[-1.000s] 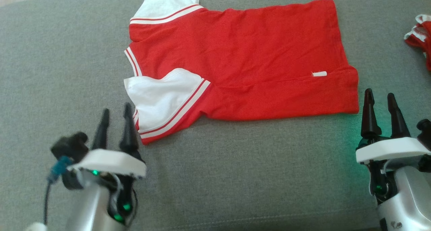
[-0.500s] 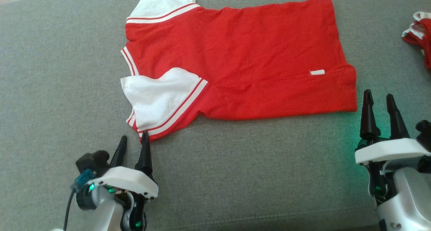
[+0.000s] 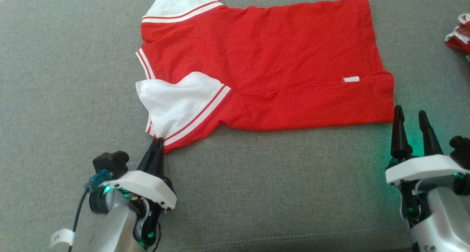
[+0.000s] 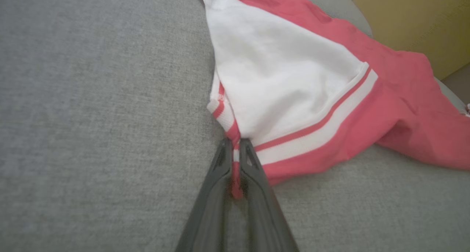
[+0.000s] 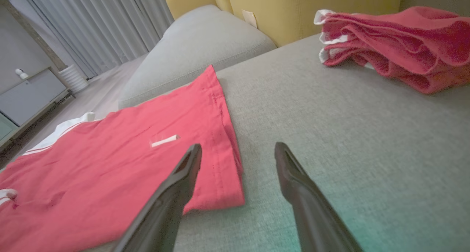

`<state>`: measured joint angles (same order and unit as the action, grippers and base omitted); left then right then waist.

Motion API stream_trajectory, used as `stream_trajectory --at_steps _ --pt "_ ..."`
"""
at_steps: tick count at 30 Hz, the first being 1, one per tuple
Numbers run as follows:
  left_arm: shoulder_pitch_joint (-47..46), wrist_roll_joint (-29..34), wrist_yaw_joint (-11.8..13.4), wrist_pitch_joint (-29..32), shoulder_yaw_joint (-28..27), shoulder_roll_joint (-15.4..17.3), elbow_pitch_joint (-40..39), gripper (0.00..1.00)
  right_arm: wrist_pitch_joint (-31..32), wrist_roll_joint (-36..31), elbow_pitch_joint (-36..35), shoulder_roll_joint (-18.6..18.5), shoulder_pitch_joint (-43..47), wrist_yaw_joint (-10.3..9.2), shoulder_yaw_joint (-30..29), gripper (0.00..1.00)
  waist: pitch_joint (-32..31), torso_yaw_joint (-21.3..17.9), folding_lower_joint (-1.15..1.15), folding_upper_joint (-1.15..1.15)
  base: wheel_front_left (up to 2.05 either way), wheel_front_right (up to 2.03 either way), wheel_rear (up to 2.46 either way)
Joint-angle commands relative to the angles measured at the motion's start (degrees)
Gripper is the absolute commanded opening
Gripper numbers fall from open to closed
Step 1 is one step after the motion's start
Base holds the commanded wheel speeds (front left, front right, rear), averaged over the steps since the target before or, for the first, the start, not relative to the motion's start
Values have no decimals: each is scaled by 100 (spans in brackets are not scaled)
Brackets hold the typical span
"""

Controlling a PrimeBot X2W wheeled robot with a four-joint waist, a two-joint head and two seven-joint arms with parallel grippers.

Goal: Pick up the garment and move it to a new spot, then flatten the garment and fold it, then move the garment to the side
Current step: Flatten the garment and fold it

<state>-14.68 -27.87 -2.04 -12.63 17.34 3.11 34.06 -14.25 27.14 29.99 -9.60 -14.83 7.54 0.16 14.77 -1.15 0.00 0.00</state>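
The garment (image 3: 264, 61) is a red shirt with white sleeves and red-and-white striped trim, spread flat on the grey cushion (image 3: 66, 79). Its near white sleeve (image 3: 176, 101) is folded back over the shirt. My left gripper (image 3: 158, 141) is shut on the striped corner of the garment by that sleeve; in the left wrist view the gripper (image 4: 235, 143) pinches red trim of the garment (image 4: 293, 83) between its fingers. My right gripper (image 3: 408, 114) stands open just off the garment's lower right hem corner, and in the right wrist view the gripper (image 5: 238, 151) has that hem (image 5: 224, 141) beside its left finger.
A second red-and-white garment (image 3: 459, 39) lies bunched at the right edge, seen piled in the right wrist view (image 5: 396, 46). A yellow sofa back (image 5: 293, 6) rises behind the cushion. Bare grey cushion stretches to the left and in front of the shirt.
My left gripper moved down and right to the garment's corner and shut on it. The right gripper stayed open in place.
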Motion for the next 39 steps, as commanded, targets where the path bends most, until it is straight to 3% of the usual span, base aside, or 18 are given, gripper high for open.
stream_trajectory --at_steps 1,17,18,19,20,30,39 --pt "-9 24 -31 50 -60 61 40 0 23 -36 -55 -12 -139 -5 82 100 -12 18 0 0 0 0 0" --pt "-163 273 15 8 27 482 -365 0 767 8 1185 30 -775 -5 111 100 -26 218 0 0 0 0 0" --pt "-172 283 16 15 33 511 -387 0 837 23 1270 26 -795 -5 123 78 -30 236 0 0 0 0 0" --pt "-183 291 18 18 32 541 -412 0 893 34 1332 20 -811 -5 145 46 -34 250 0 0 0 0 0" --pt "-200 302 2 53 48 600 -454 0 972 75 1396 6 -823 -5 218 0 -47 278 0 0 0 0 0" --pt "48 325 -8 351 170 850 -900 0 1015 350 1123 -353 -572 -5 555 0 -285 310 0 0 0 0 0" --pt "724 256 141 559 222 994 -1487 0 1036 596 620 -653 64 -5 517 0 -507 387 0 0 0 0 0"
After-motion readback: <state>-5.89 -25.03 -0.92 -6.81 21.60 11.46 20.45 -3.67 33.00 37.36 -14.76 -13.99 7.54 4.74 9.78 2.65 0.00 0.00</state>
